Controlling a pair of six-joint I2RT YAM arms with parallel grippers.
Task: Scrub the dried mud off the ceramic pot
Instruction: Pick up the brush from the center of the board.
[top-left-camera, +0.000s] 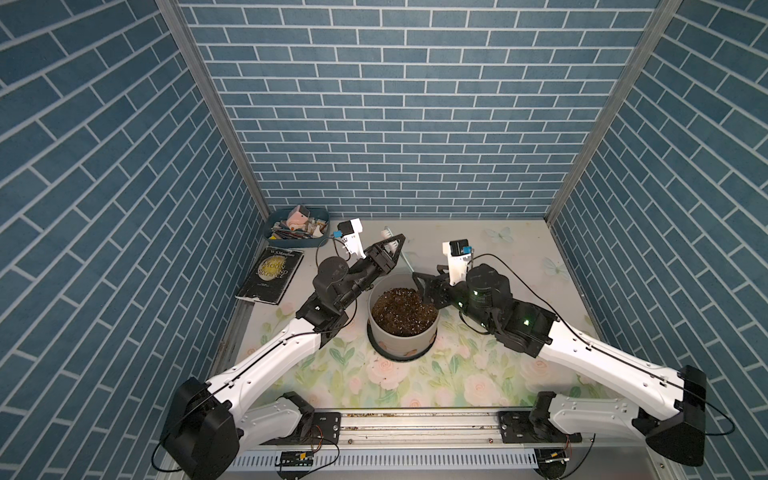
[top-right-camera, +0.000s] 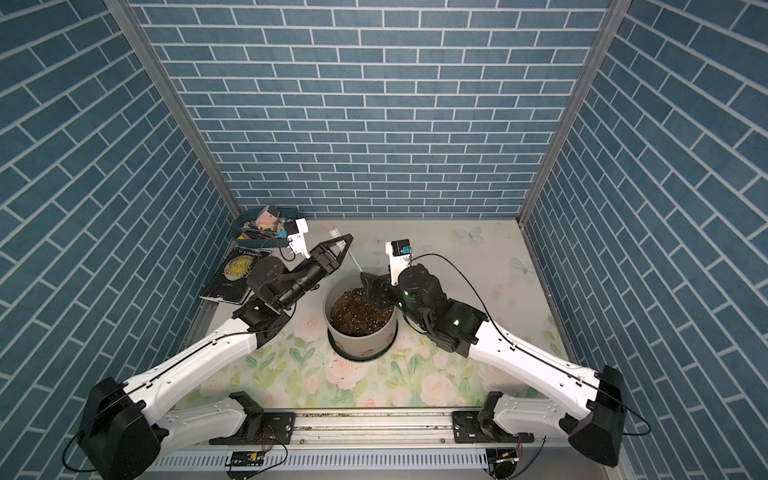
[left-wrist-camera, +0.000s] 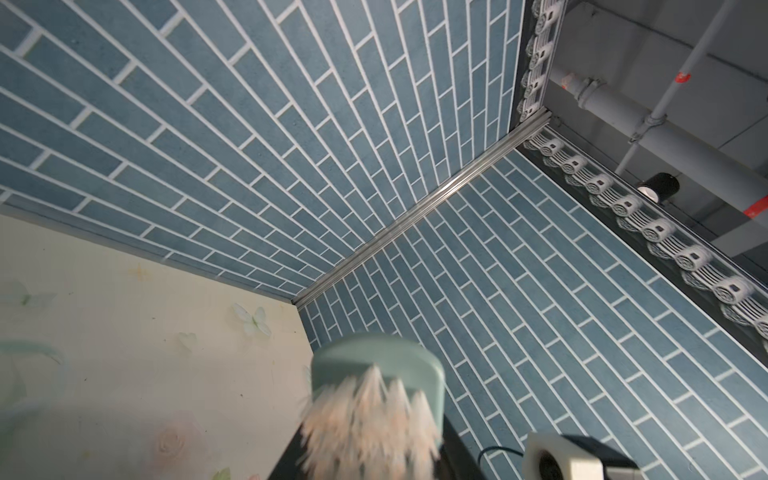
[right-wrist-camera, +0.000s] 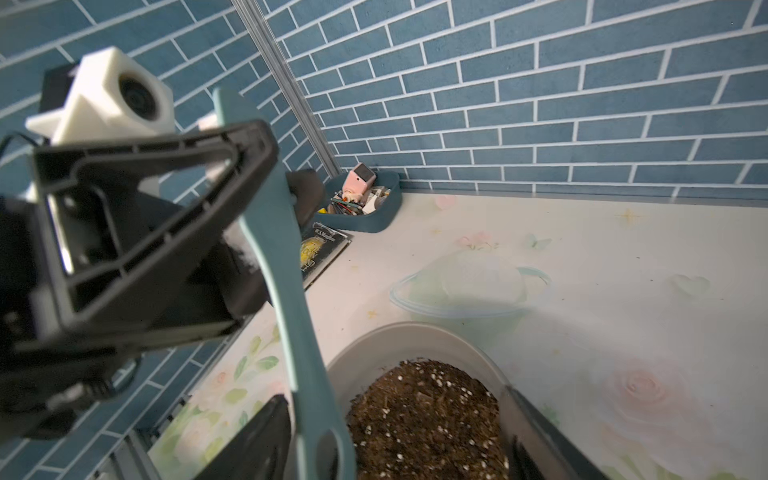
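The ceramic pot (top-left-camera: 399, 343) is pale grey, full of dark speckled soil, and stands on a black saucer mid-table in both top views. A small reddish-brown patch, seemingly dried mud (top-left-camera: 405, 353), shows low on its front wall. My left gripper (top-left-camera: 392, 245) is shut on a teal brush (right-wrist-camera: 282, 249) just below its head. In the left wrist view the pale bristles (left-wrist-camera: 370, 419) face the camera. The handle slants down past the pot's far rim. My right gripper (right-wrist-camera: 395, 449) hangs open over the soil. The handle's end lies loose beside one of its fingers (right-wrist-camera: 257, 440).
A blue oval tray (top-left-camera: 297, 230) of clutter sits in the back left corner. A black book (top-left-camera: 270, 274) lies in front of it. Blue brick walls close in three sides. A metal rail (top-left-camera: 415, 424) runs along the front edge.
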